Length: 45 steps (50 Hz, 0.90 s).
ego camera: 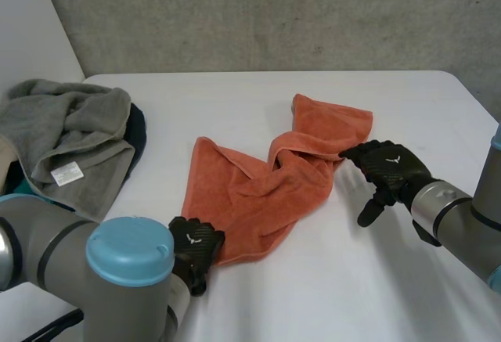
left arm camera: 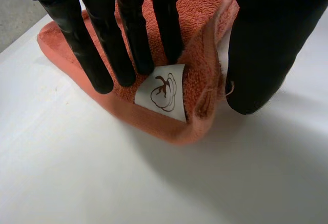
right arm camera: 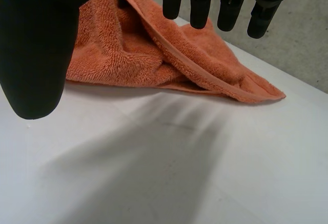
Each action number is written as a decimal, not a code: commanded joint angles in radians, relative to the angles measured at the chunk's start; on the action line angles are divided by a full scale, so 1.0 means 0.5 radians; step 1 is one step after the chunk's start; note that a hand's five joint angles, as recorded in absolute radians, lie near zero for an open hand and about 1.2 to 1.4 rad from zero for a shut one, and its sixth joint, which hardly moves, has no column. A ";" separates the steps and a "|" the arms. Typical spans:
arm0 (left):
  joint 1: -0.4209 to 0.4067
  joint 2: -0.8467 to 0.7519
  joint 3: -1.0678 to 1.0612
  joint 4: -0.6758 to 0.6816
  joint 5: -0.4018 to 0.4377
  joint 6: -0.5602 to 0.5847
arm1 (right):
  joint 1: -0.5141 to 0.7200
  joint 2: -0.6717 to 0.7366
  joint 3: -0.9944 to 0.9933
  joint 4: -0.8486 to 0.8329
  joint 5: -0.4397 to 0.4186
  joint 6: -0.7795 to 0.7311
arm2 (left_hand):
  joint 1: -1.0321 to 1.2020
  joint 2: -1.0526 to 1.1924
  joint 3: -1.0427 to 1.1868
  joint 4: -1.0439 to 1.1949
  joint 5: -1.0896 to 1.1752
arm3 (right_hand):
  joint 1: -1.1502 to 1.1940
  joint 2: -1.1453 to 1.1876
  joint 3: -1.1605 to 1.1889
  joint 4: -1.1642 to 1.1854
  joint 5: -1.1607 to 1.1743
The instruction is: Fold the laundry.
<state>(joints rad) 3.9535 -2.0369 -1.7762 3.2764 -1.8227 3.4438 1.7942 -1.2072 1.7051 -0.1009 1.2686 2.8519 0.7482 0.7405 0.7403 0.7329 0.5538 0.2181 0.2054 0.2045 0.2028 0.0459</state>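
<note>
An orange towel (ego camera: 266,193) lies crumpled and twisted across the middle of the white table (ego camera: 329,287). My left hand (ego camera: 193,246) is at its near corner. In the left wrist view its straight fingers (left arm camera: 128,39) rest on the towel (left arm camera: 200,8) just behind a white label (left arm camera: 164,95), and the thumb (left arm camera: 266,39) stands beside the corner's edge. My right hand (ego camera: 389,168) is at the towel's far right edge, open. In the right wrist view its fingertips (right arm camera: 200,8) hang just above the towel's folds (right arm camera: 123,55), with the thumb (right arm camera: 36,44) apart over bare table.
A heap of grey towels (ego camera: 70,131) with a white tag (ego camera: 66,174) sits at the back left, over a dark cloth (ego camera: 139,135). Bare table stretches in front of and to the right of the orange towel. A grey wall stands behind the table's far edge.
</note>
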 commanded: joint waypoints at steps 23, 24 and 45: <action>0.091 0.742 0.438 -0.156 0.059 0.101 | 0.160 0.254 -0.188 0.190 -0.209 0.692 | 1.296 1.312 1.312 1.327 1.336 | 0.060 0.085 0.087 0.090 0.055; 0.073 0.775 0.466 -0.199 0.062 0.083 | 0.206 0.321 -0.256 0.111 -0.184 0.766 | 1.296 1.312 1.312 1.327 1.336 | 0.083 0.108 0.110 0.114 0.078; -0.056 0.994 0.638 -0.291 -0.002 0.043 | 0.713 1.034 -1.152 -0.154 0.503 0.874 | 1.296 1.312 1.312 1.327 1.336 | 0.675 0.700 0.702 0.706 0.670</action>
<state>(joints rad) 3.9237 -1.5560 -1.4762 3.1319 -1.8167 3.4658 2.1230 -0.7453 1.1900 -0.1806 1.5237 3.3215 1.1233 1.1964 1.1924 1.1976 0.9976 0.3446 0.3452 0.3503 0.3474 0.1783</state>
